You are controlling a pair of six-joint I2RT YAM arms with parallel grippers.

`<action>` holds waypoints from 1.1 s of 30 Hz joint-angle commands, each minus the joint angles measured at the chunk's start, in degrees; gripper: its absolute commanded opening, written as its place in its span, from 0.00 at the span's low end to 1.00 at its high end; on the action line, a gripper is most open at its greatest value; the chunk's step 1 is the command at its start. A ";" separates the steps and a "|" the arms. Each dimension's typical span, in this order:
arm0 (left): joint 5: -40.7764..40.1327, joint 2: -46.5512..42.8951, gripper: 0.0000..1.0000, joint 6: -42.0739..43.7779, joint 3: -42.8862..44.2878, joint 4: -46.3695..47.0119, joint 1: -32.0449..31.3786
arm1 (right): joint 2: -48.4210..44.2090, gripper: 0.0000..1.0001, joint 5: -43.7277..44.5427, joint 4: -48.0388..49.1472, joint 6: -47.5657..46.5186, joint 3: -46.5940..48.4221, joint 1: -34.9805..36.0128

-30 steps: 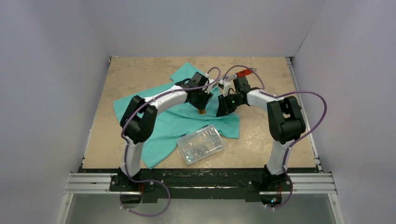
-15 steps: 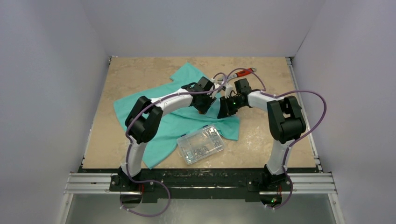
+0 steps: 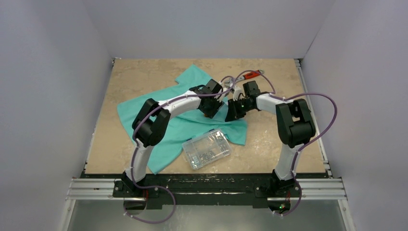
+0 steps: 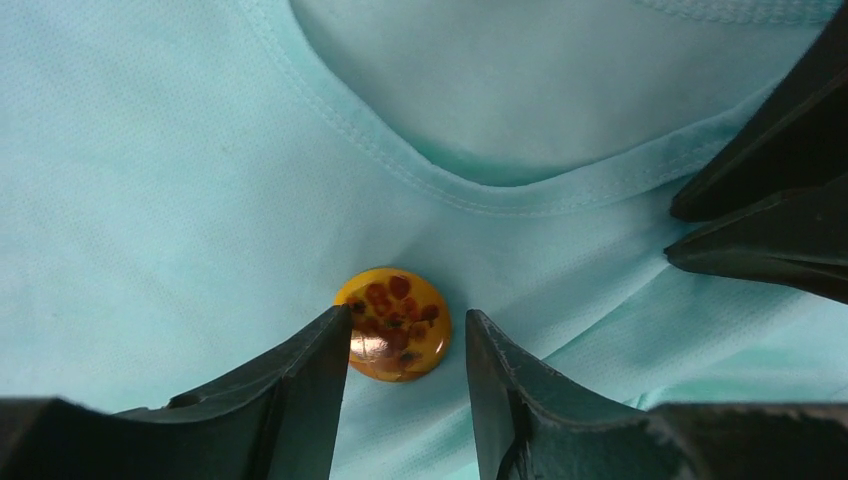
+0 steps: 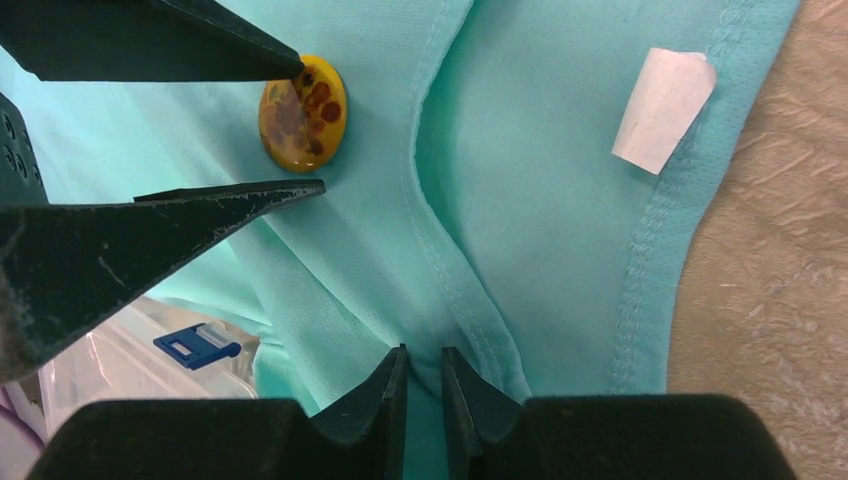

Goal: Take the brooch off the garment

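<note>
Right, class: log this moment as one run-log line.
phase: pre-grasp | left gripper: open, straddling brooch | right gripper: shut on garment fold | brooch: not yet removed

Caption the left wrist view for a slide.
Open left gripper brackets the orange brooch pinned to the teal garment.

Soft, even, diffuse light fills the top view, leaving the surface (image 3: 144, 77) bright with only faint shadows under the arms (image 3: 180, 102). Both wrist views are crisp on the garment (image 4: 150, 150) weave; the glossy brooch (image 4: 392, 323) shows pale glare toward 7 o'clock.
</note>
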 commanded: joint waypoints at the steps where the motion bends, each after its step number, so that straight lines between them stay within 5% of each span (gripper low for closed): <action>1: -6.01 2.57 0.46 -0.09 3.41 -3.83 0.02 | -0.16 0.23 -1.58 0.15 -2.42 -0.50 0.75; 24: -12.34 -1.76 0.35 4.25 5.14 -3.39 -0.24 | -0.42 0.23 -1.63 0.78 -2.44 -1.59 0.75; 33: -13.28 -2.89 0.19 7.06 4.15 0.23 -0.23 | -0.47 0.23 -1.70 1.08 -2.42 -1.90 0.74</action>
